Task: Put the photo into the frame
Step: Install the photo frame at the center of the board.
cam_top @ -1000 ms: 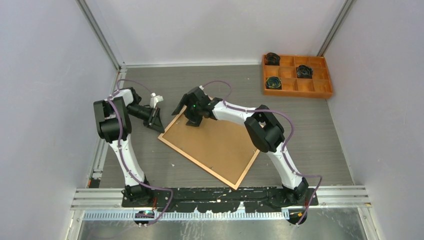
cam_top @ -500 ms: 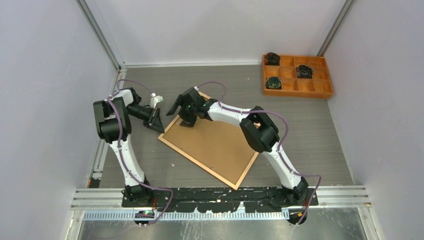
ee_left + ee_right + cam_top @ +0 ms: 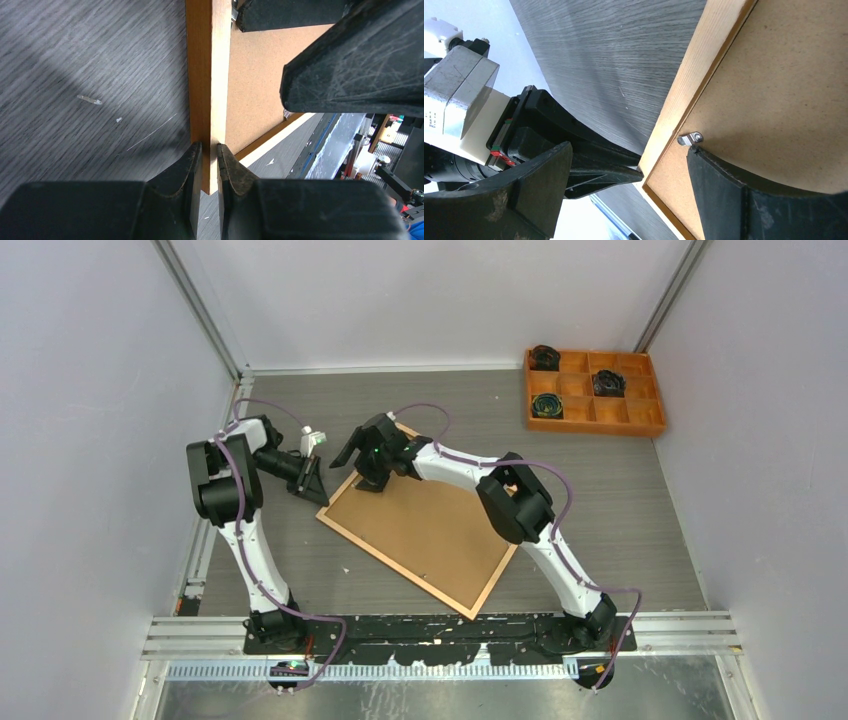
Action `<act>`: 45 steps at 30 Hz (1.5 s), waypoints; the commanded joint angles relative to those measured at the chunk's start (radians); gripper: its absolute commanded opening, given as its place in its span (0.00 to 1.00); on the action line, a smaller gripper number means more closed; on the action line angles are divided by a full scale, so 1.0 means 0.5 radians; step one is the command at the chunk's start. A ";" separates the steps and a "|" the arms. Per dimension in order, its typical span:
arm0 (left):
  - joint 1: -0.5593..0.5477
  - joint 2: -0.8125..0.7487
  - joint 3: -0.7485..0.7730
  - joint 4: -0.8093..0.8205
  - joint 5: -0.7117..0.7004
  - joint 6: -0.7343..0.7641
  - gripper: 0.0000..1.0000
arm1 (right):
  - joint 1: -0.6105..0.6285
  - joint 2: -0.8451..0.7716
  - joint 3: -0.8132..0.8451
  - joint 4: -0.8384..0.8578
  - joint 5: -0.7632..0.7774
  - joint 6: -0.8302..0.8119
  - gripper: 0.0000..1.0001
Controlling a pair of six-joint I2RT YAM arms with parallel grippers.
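Observation:
The frame [image 3: 395, 571] lies face down on the table, turned at an angle, with the brown backing board [image 3: 430, 530] filling its back. The photo is hidden. My left gripper [image 3: 318, 495] is shut on the frame's left corner; in the left wrist view the wooden rim [image 3: 205, 75] runs between the pads [image 3: 210, 150]. My right gripper [image 3: 358, 472] hangs open over the far-left edge. In the right wrist view one of its fingers [image 3: 744, 190] rests on the board right beside a small metal clip [image 3: 690, 138], the other stands off the rim [image 3: 694, 75].
An orange compartment tray [image 3: 594, 392] with dark coiled items stands at the back right. Grey walls close the table in on the left, back and right. A metal rail [image 3: 690, 625] runs along the near edge by the arm bases.
My right gripper has shifted a little to the left along the frame's far-left edge. The left gripper and the frame have stayed put.

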 commanded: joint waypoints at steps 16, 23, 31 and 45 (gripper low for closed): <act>-0.037 -0.072 -0.022 0.064 -0.073 0.013 0.17 | 0.026 0.049 0.005 -0.028 0.224 0.083 0.89; -0.038 -0.071 -0.013 0.059 -0.081 0.018 0.18 | 0.025 0.068 0.055 -0.049 0.256 0.033 0.89; -0.038 -0.075 -0.007 0.057 -0.109 0.011 0.18 | 0.012 0.046 0.067 0.006 0.189 0.013 0.88; -0.003 -0.385 0.067 -0.153 -0.198 0.048 0.56 | 0.259 -1.063 -0.894 -0.545 0.331 -1.318 0.88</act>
